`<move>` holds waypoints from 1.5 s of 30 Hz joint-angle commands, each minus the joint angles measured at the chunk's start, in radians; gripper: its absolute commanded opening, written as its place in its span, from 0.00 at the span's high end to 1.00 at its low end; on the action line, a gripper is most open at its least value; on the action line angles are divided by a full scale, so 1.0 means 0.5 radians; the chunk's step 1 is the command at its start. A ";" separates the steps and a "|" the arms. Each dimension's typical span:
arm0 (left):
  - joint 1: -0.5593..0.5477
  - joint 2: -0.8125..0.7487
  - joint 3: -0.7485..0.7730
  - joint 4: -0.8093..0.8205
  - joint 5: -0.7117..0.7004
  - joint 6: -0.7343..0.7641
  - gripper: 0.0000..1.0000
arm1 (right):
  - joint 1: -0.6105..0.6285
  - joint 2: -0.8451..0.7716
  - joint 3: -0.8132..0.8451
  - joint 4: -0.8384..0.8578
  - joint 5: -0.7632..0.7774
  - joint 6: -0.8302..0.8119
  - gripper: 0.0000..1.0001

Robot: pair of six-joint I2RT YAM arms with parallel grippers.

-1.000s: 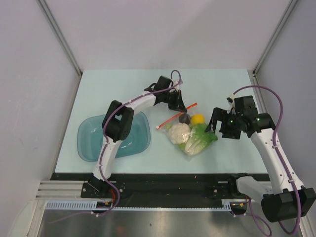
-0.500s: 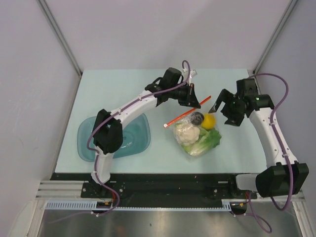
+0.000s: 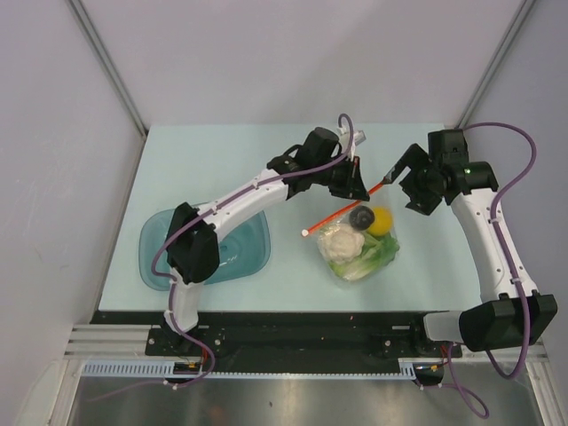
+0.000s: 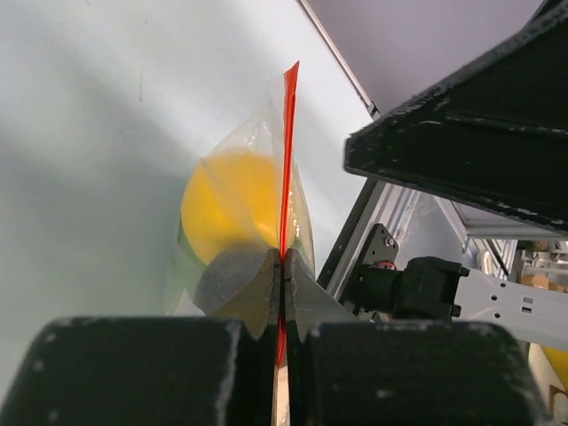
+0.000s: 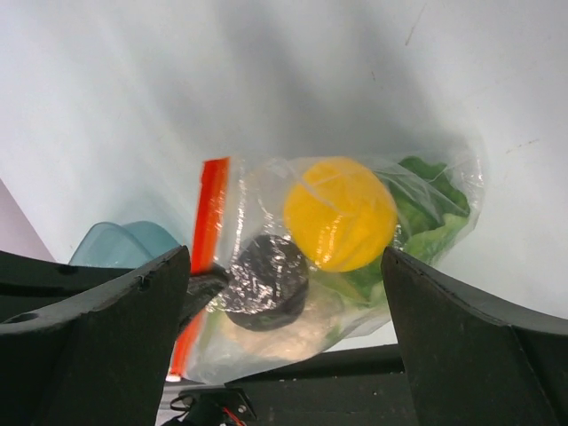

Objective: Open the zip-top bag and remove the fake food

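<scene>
The zip-top bag [image 3: 359,244] is a clear bag in the middle of the table, its red zip strip [image 3: 330,217] raised at the far end. Inside are the fake food pieces: white cauliflower [image 3: 340,241], yellow fruit [image 3: 380,219], dark piece [image 3: 359,216] and green lettuce [image 3: 380,253]. My left gripper [image 3: 355,185] is shut on the zip strip [image 4: 288,133], with the yellow fruit [image 4: 232,209] behind it. My right gripper [image 3: 402,180] is open and empty by the strip's far right end. In the right wrist view the bag [image 5: 337,257] lies beyond the open gripper [image 5: 284,257].
A teal tray [image 3: 160,253] sits at the left of the table; its edge shows in the right wrist view [image 5: 124,244]. The table's metal front rail [image 3: 293,324] runs below the bag. Grey walls enclose the table on three sides.
The left gripper has moved right and up with the zip strip pinched, dragging the bag to the right. The right gripper has moved back and up beside the strip's far end.
</scene>
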 commanded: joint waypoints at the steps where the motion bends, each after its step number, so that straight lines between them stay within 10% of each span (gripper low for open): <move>1: -0.082 -0.158 0.019 -0.010 -0.046 0.048 1.00 | 0.029 -0.038 0.076 0.059 0.083 0.081 0.10; 17: -0.217 -0.238 -0.061 0.021 -0.172 0.033 0.97 | 0.115 -0.029 -0.077 0.089 0.031 0.115 0.50; 23: -0.220 -0.314 -0.192 0.143 -0.117 -0.004 0.77 | 0.097 -0.093 -0.209 0.206 0.058 0.103 0.99; 33: -0.217 -0.838 -0.695 -0.013 -0.071 0.245 0.04 | -0.038 -0.130 -0.194 0.154 -0.245 -0.008 1.00; 45: -0.217 -1.103 -0.975 -0.065 -0.283 0.435 0.00 | -0.075 -0.032 -0.157 0.255 -0.917 -0.480 1.00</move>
